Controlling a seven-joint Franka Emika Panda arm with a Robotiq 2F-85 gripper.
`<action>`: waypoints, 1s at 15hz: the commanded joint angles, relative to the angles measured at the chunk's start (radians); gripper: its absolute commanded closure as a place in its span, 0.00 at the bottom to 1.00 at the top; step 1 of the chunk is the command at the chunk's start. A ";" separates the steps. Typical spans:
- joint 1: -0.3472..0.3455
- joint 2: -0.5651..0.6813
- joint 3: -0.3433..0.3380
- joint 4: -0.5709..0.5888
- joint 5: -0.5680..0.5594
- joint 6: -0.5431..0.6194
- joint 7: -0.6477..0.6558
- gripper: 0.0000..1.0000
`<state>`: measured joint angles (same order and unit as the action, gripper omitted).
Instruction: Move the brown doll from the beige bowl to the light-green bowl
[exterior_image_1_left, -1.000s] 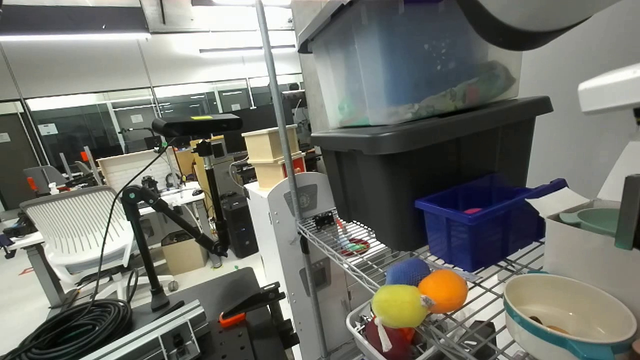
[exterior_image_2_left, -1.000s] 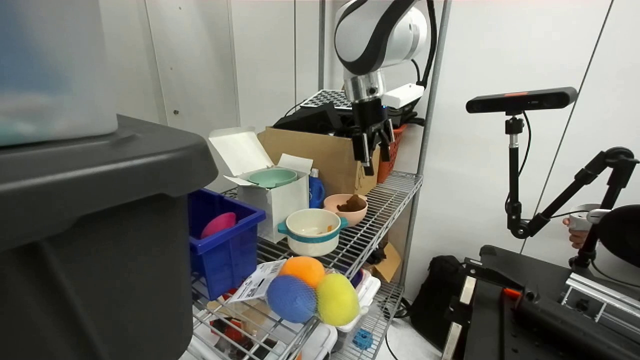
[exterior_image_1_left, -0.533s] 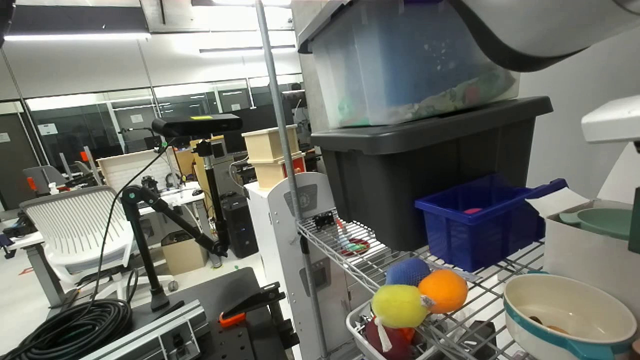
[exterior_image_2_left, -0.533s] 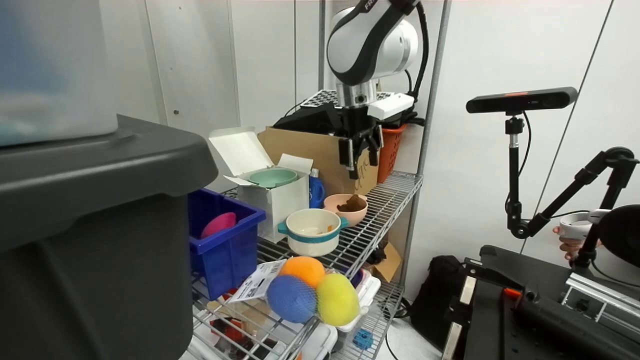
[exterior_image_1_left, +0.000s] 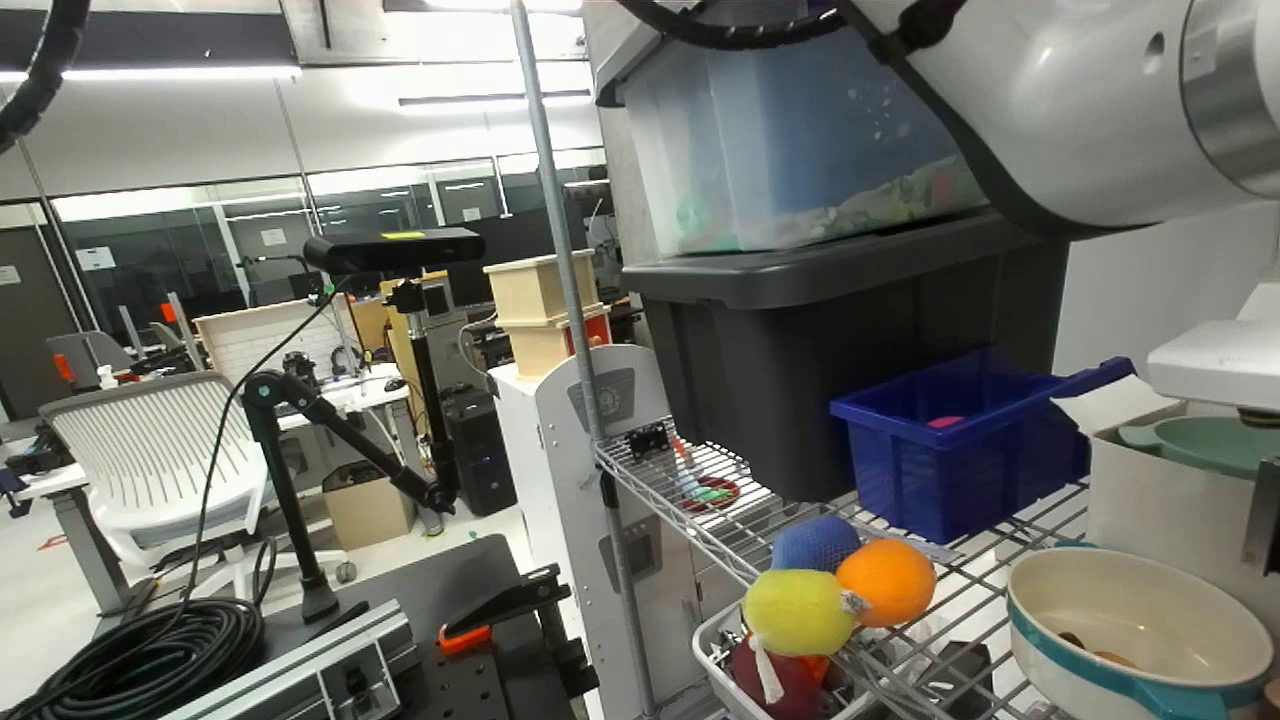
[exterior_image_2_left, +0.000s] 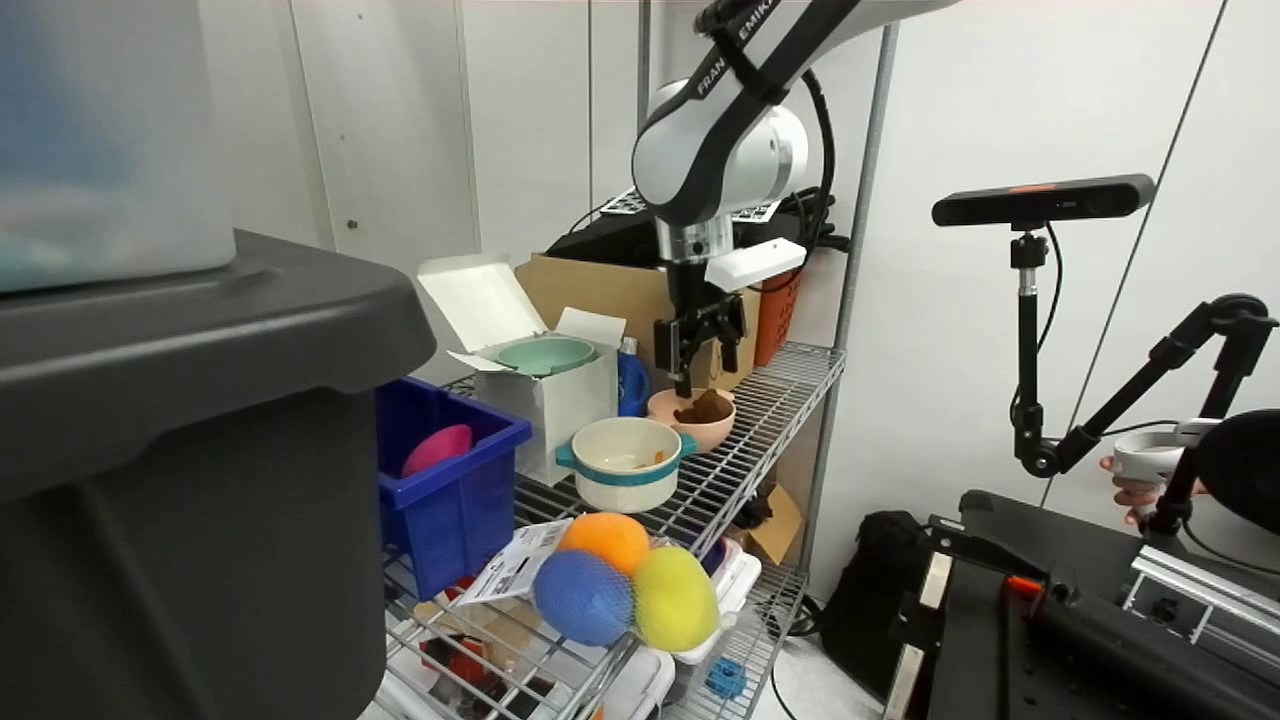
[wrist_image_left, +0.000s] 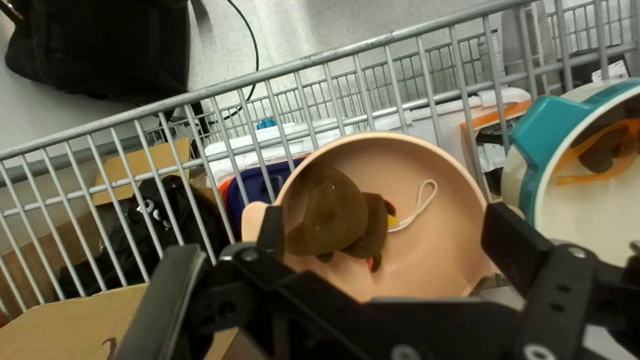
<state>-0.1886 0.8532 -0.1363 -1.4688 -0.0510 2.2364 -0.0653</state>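
The brown doll (wrist_image_left: 330, 215), with a white string loop, lies in the beige bowl (wrist_image_left: 440, 265), against its left side in the wrist view. An exterior view also shows the doll (exterior_image_2_left: 708, 407) in the pinkish beige bowl (exterior_image_2_left: 700, 437). The light-green bowl (exterior_image_2_left: 545, 356) sits in the top of an open white box; it also shows in an exterior view (exterior_image_1_left: 1215, 445). My gripper (exterior_image_2_left: 706, 372) is open and empty, pointing down just above the beige bowl. In the wrist view the gripper's fingers (wrist_image_left: 385, 227) stand wide apart, with the doll nearer the left finger.
A cream pot with teal handles (exterior_image_2_left: 627, 492) stands beside the beige bowl, with an orange item inside. The white box (exterior_image_2_left: 570, 425) has raised flaps. A blue bin (exterior_image_2_left: 455, 530), a cardboard box (exterior_image_2_left: 610, 300), a blue bottle (exterior_image_2_left: 631, 380) and colored balls (exterior_image_2_left: 585, 597) share the wire shelf.
The arm has come down and a little to the left in an exterior view, bringing the open gripper from high up to just above the beige bowl. The doll and bowls have not moved.
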 joint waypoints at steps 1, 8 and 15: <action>-0.018 0.051 0.015 0.076 0.026 0.003 0.022 0.00; -0.022 0.096 0.010 0.128 0.023 0.008 0.046 0.00; -0.030 0.136 0.011 0.156 0.025 -0.002 0.059 0.00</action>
<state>-0.2050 0.9595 -0.1360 -1.3553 -0.0454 2.2365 -0.0087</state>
